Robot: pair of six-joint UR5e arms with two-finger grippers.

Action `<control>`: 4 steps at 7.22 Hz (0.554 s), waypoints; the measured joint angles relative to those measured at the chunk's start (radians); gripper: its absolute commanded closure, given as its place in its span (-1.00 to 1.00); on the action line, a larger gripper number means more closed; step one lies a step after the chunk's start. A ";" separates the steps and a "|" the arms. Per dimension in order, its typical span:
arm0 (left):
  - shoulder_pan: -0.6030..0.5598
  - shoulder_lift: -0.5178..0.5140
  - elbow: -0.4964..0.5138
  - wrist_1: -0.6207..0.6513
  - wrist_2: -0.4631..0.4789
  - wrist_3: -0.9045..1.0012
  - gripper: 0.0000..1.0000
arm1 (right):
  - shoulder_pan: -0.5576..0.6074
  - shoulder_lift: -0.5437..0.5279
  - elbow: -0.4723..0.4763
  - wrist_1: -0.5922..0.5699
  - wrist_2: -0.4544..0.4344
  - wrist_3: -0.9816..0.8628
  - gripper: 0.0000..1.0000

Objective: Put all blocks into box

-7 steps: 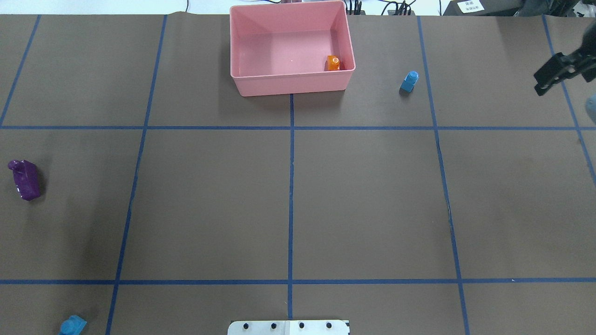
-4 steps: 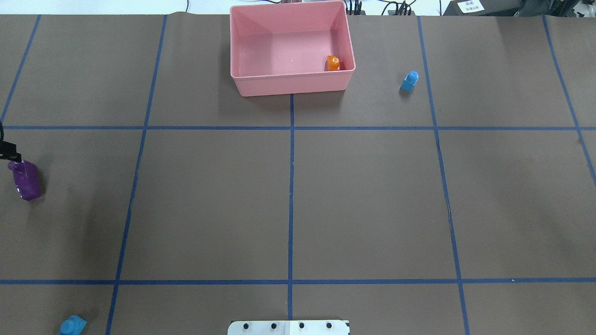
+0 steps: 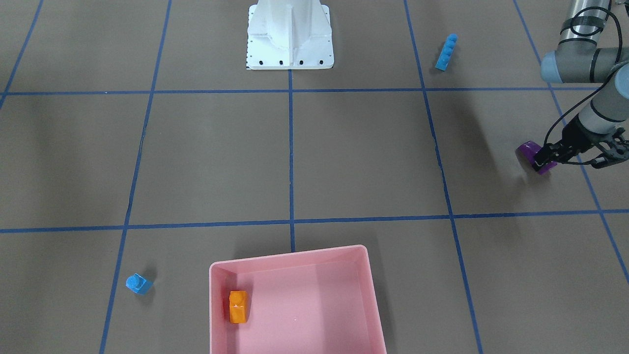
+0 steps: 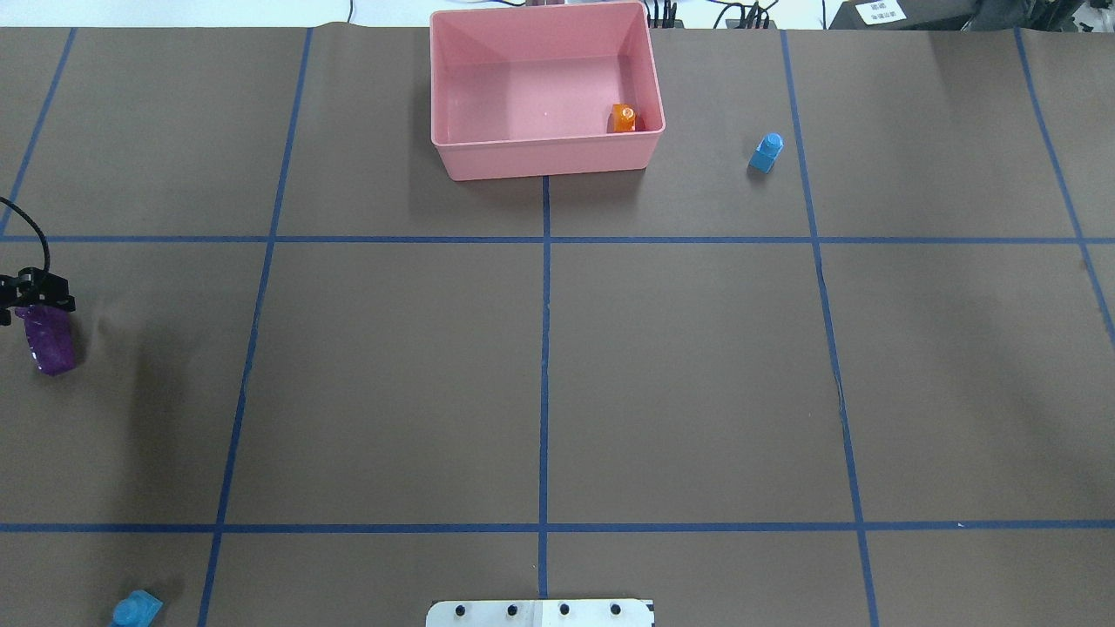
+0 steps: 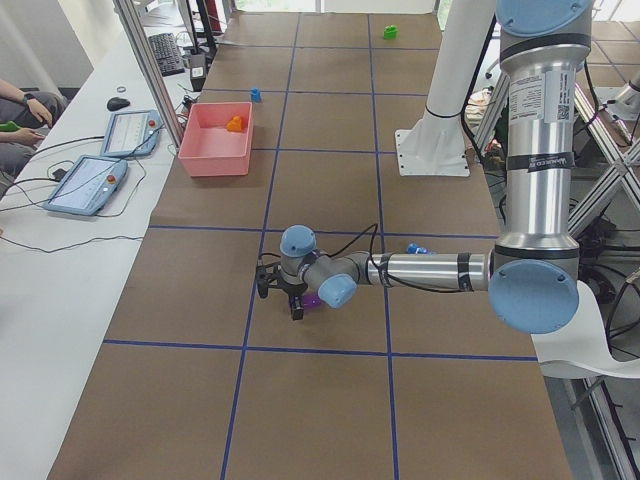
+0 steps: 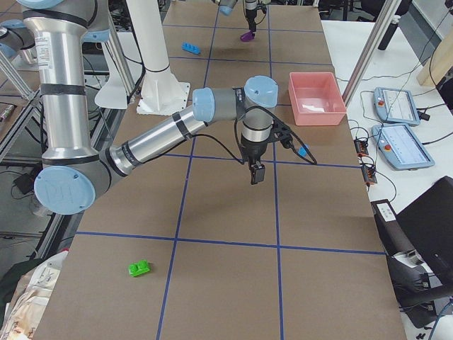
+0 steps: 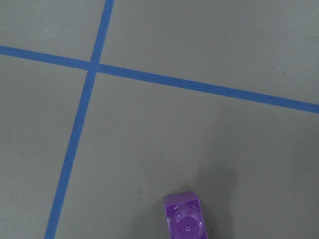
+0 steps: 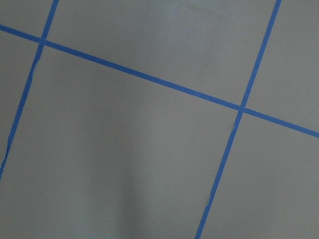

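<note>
The pale-pink box (image 4: 547,164) sits open-topped at the far edge of the brown table (image 4: 697,366), on its centre line, with the glossy orange block (image 4: 624,117) inside against the wall on the robot's right, near the front corner. The small blue block (image 4: 766,152) stands on the table near the box, on that same side, while the purple block (image 4: 48,338) lies far out toward the left end. The long thin blue four-stud block (image 3: 446,51) lies on the left too, closer to the robot, and the green two-stud block (image 6: 139,268) rests alone well out toward the right end.
</note>
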 measured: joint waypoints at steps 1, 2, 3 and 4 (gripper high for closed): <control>0.005 -0.003 0.008 -0.008 0.000 0.002 1.00 | 0.000 0.001 0.000 0.000 0.000 0.000 -0.98; 0.008 -0.004 0.009 -0.013 0.000 0.006 1.00 | 0.000 0.002 0.000 0.000 0.000 0.000 -0.98; 0.010 -0.004 0.006 -0.018 -0.001 0.010 1.00 | 0.000 0.004 -0.002 0.001 0.000 0.003 -0.98; 0.012 -0.005 -0.010 -0.018 -0.003 0.012 1.00 | 0.000 0.004 -0.004 0.000 0.000 0.006 -0.98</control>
